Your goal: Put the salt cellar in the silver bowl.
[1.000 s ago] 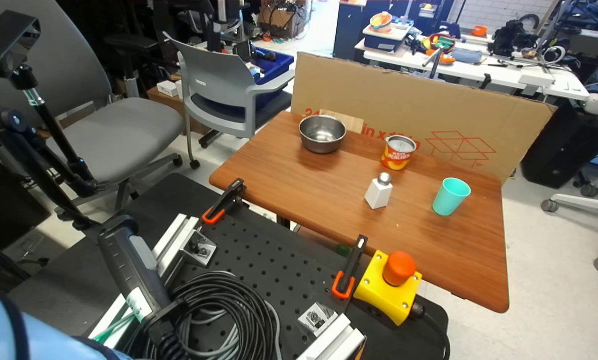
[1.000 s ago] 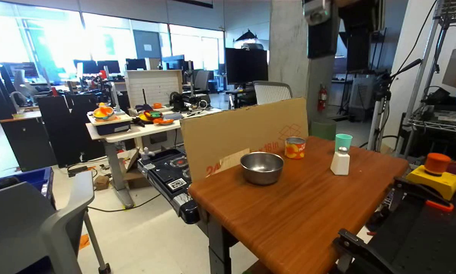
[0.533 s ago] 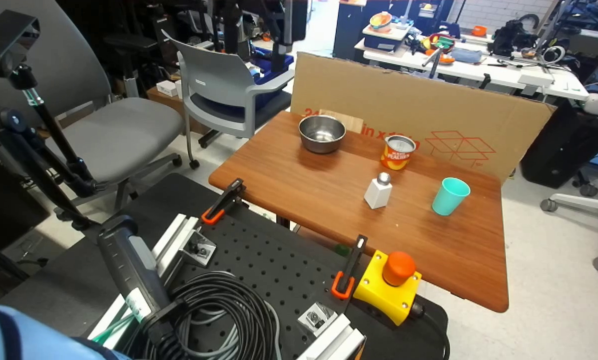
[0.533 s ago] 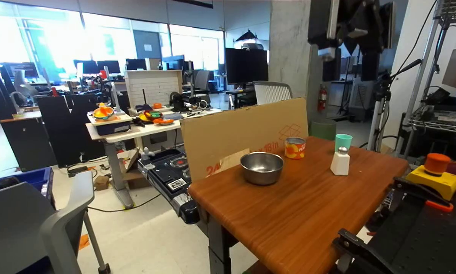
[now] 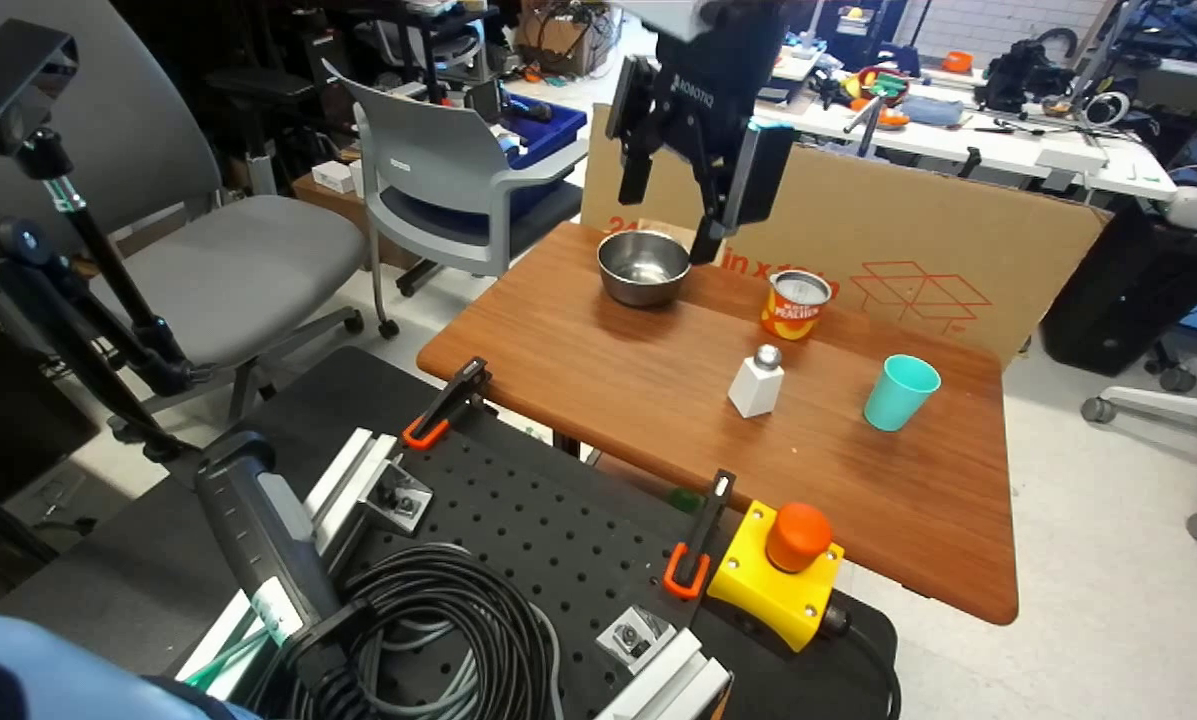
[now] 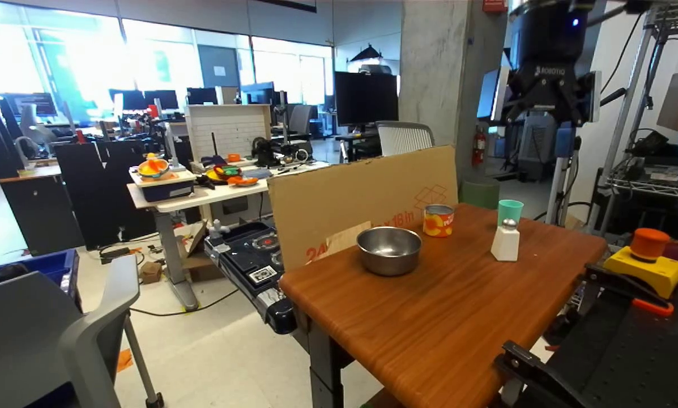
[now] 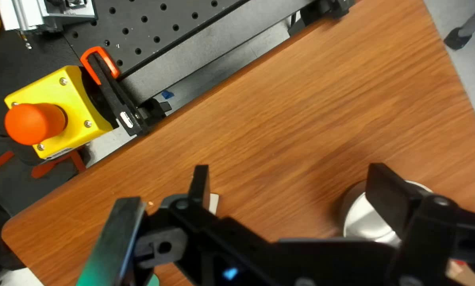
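Note:
The salt cellar is a small white tapered shaker with a round silvery top. It stands upright on the wooden table and also shows in an exterior view. In the wrist view only a white sliver of the salt cellar shows beside the left finger. The silver bowl stands near the table's far corner, with nothing seen inside; it also shows in an exterior view. In the wrist view the right finger partly covers the bowl. My gripper is open, empty and well above the table.
A peach can stands between bowl and shaker, further back. A teal cup stands beyond the shaker. A cardboard panel closes the table's back edge. A yellow stop-button box and clamps are along the near edge.
The arm has swung in over the table. The open gripper has come fully into view in both exterior views. The shaker, bowl, can and cup have not moved.

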You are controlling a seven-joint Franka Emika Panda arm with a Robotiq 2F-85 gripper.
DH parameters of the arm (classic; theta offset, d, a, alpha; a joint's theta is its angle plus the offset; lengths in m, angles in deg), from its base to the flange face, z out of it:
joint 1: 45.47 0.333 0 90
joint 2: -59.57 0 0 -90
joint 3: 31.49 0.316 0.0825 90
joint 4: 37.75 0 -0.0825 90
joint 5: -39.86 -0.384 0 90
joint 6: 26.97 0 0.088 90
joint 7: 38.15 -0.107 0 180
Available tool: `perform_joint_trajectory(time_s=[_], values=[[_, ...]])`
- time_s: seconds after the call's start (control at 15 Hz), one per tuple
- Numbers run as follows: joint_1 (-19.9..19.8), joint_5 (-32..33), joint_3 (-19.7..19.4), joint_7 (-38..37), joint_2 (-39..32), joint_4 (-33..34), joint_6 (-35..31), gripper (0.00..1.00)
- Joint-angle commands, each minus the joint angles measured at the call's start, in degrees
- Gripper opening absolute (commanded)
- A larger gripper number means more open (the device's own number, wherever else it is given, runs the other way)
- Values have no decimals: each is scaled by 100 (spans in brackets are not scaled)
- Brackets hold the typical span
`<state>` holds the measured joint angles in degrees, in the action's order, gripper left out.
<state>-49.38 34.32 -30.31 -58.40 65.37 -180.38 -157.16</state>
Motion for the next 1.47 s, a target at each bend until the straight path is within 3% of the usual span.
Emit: perform_joint_trajectory(time_s=[0.0, 0.47, 1.13, 1.2, 1.27, 1.4], values=[[-80, 145, -184, -500, -677, 165, -709, 100], [39, 857, -727, -1288, -1940, 776, -1171, 100], [457, 1151, -1172, -1403, -3196, 1723, -1300, 100], [515, 1155, -1191, -1408, -3298, 1804, -1266, 75], [595, 1186, -1226, -1450, -3379, 1857, -1269, 74], [685, 1152, -1247, -1455, -3470, 1935, -1218, 58]])
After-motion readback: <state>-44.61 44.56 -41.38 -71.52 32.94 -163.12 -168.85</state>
